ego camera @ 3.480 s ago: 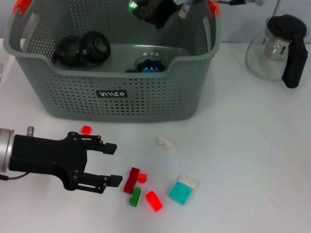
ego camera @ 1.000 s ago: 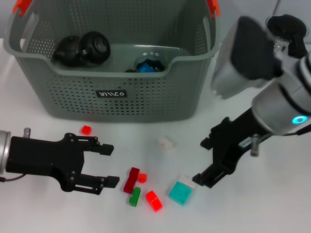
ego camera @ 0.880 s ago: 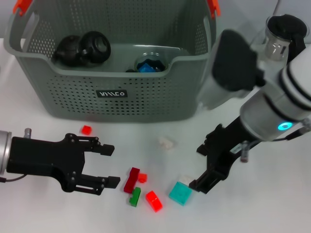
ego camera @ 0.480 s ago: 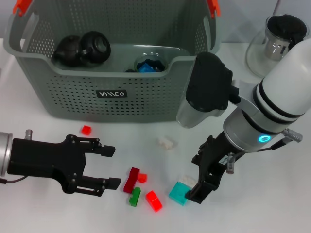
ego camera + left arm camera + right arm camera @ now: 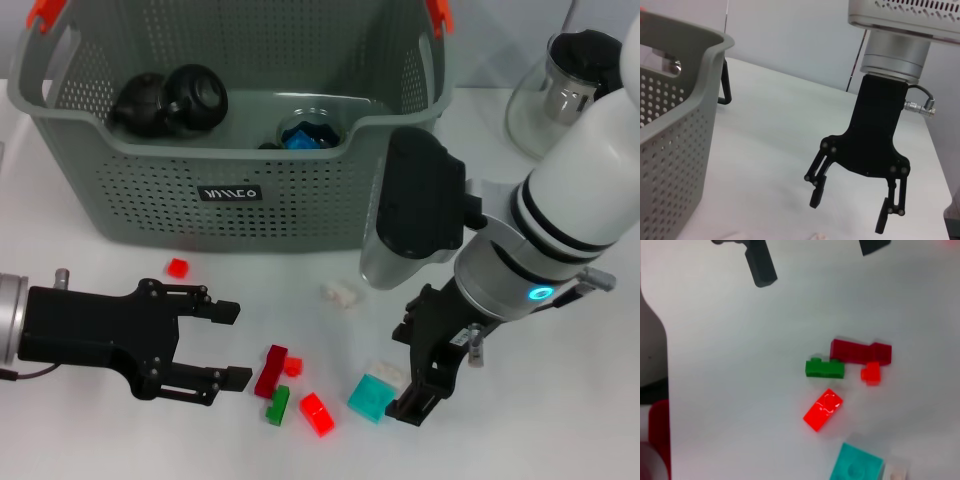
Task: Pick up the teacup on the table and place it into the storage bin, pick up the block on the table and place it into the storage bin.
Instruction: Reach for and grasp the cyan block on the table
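The large grey perforated plastic storage bin [image 5: 240, 190] sits at the far side of the white table [image 5: 560, 270], orange clips on its handles, a small black label with white lettering on its near wall, and dark round items plus a blue-centred cup shape lying inside. Down on the tabletop in front of it, the scattered plastic blocks are on show: a flat teal square block [image 5: 372, 397] with a small white brick [image 5: 385, 372] touching its far corner, a bright red brick [image 5: 316, 414], a green brick [image 5: 278, 405], a dark red long brick [image 5: 270, 370], a tiny red cube [image 5: 177, 267] near the bin, and another white brick [image 5: 341, 294]. The right gripper [image 5: 418, 372] hangs with its black fingers spread wide, just beside the teal block, grasping nothing. The left gripper [image 5: 228, 343] waits at the near left, jaws parted and empty, pointing at the dark red brick. A glass teapot with black handle [image 5: 575, 95] stands at far right.
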Tool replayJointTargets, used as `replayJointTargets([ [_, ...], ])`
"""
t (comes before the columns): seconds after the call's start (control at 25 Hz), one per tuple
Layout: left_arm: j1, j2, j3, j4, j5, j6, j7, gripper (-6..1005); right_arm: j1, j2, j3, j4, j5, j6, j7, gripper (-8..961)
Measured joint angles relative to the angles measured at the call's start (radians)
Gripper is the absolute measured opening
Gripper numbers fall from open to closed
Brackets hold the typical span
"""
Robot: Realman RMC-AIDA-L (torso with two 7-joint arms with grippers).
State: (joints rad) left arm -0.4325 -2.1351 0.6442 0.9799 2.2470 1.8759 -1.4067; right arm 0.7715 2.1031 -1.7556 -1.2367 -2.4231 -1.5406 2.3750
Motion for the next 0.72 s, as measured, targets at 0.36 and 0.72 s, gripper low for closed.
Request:
replayJointTargets([
  [0.36,0.0,-0.001,-0.021,-0.026,-0.003,-0.005,-0.011,783,0.047,0.003,-0.113,0.0,-0.004,0.08,-0.11,921],
  [0.72,0.0,-0.004,-0.066,-0.047,-0.004,-0.025,-0.026,782,0.082,0.003,-0.165,-0.006,-0.005,0.031,-0.282,921],
])
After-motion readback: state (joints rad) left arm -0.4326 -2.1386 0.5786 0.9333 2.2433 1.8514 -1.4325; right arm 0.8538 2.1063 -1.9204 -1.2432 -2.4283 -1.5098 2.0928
